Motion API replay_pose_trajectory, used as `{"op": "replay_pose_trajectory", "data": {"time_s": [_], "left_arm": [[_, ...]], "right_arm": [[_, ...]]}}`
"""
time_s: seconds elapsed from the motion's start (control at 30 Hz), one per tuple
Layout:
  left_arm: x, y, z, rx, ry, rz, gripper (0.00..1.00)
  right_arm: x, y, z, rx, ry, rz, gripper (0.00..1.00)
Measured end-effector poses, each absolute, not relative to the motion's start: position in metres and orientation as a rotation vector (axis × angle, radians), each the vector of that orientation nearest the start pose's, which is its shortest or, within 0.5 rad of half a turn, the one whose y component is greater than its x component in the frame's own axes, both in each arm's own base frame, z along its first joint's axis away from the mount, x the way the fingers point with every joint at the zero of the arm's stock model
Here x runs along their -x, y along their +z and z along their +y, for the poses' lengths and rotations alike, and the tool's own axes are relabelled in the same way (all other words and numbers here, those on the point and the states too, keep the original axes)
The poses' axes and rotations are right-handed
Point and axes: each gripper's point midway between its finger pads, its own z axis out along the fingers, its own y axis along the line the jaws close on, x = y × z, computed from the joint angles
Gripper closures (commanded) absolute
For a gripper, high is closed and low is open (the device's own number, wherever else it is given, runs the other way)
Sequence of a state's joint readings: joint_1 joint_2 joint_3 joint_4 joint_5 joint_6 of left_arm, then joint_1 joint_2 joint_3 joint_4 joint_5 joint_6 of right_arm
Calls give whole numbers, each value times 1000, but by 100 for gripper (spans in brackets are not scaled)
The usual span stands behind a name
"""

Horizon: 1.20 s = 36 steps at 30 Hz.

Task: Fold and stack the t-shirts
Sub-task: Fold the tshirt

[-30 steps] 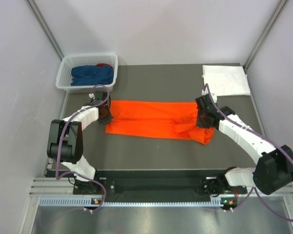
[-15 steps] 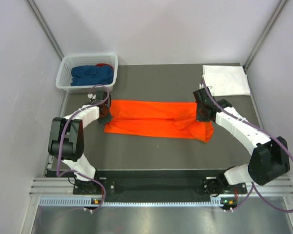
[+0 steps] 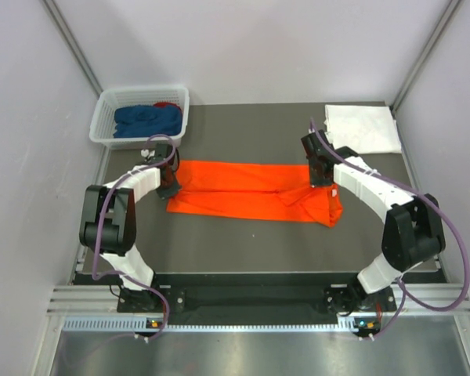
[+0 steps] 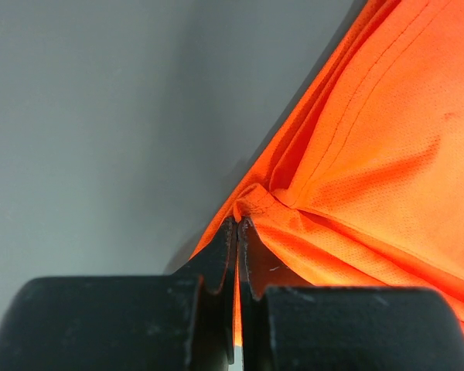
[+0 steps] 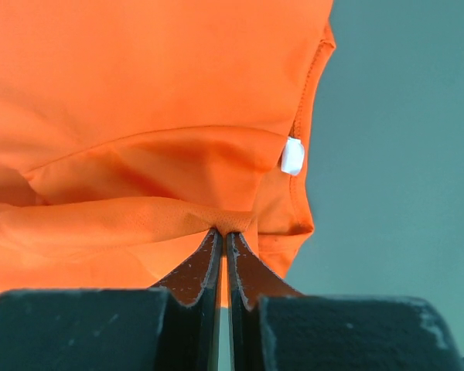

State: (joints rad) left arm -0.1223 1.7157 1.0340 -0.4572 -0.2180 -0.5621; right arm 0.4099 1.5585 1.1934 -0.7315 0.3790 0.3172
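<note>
Right gripper [image 5: 222, 232], pinching the orange t-shirt [image 3: 243, 192], has swung farther back; left gripper [image 4: 237, 224] pinches its other end

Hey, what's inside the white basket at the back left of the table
A crumpled dark blue t-shirt fills the basket, with a bit of red cloth showing behind it. Anything beneath them is covered.

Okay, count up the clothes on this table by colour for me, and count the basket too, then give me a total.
Orange t-shirt: 1
White t-shirt: 1
Dark blue t-shirt: 1
Red t-shirt: 1, mostly hidden
White basket: 1
Total: 5
</note>
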Motion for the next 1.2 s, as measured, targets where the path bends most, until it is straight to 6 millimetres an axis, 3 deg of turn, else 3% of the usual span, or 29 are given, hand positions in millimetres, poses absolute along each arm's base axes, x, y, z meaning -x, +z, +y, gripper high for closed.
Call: {"op": "replay_pose_trajectory", "data": {"time_s": [0.2,0.3,0.47,0.53,0.7,0.87,1.03,1.2], "left_arm": [[-359,24,-27,660,94,2591,100],[-359,24,-27,663,98,2589,87],[-358,23,-25,663,112,2592,58],[-356,23,-24,661,120,2599,55],[-357,31,-24,662,116,2596,55],[-362,61,-27,628,62,2542,53],[-367,96,-38,587,-55,2466,54],[-361,114,-87,427,-320,2444,54]], "right_arm": [[-341,96,88,4,-259,2607,94],[-344,85,82,-21,-265,2638,90],[-352,72,68,-120,-242,2674,75],[-356,74,67,-158,-224,2660,65],[-358,84,71,-252,-166,2624,58],[-348,96,93,-453,48,2574,58],[-326,73,132,-697,320,2601,57],[-309,49,167,-838,448,2649,57]]}}
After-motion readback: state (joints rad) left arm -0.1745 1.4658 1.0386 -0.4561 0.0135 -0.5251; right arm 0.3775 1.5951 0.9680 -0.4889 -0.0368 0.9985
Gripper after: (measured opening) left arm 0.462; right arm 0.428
